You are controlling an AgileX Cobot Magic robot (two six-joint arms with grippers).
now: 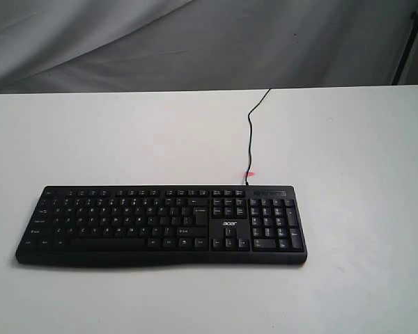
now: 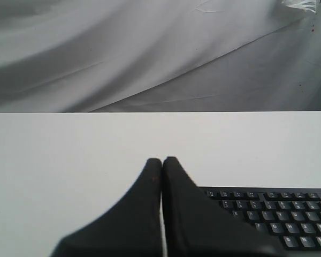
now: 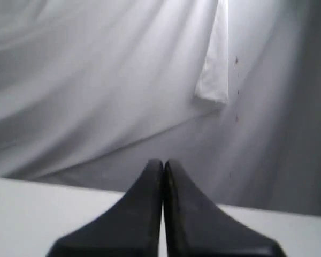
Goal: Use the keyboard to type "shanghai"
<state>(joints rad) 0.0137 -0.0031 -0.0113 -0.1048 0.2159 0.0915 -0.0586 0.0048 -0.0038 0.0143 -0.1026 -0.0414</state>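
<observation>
The black keyboard [image 1: 160, 224] lies flat on the white table [image 1: 348, 153], near its front, with white key legends and a small "acer" logo. Its thin black cable [image 1: 251, 132] runs back toward the table's far edge. In the exterior view neither gripper shows. The left wrist view has my left gripper [image 2: 162, 160] shut with nothing in it, above the table just off one end of the keyboard [image 2: 278, 217]. My right gripper [image 3: 163, 161] is shut and empty too, over the table, and the keyboard is out of its view.
A grey cloth backdrop [image 1: 195, 42] hangs behind the table's far edge. A small red mark [image 1: 250, 174] sits on the cable just behind the keyboard. A dark stand [image 1: 412, 42] is at the back right corner.
</observation>
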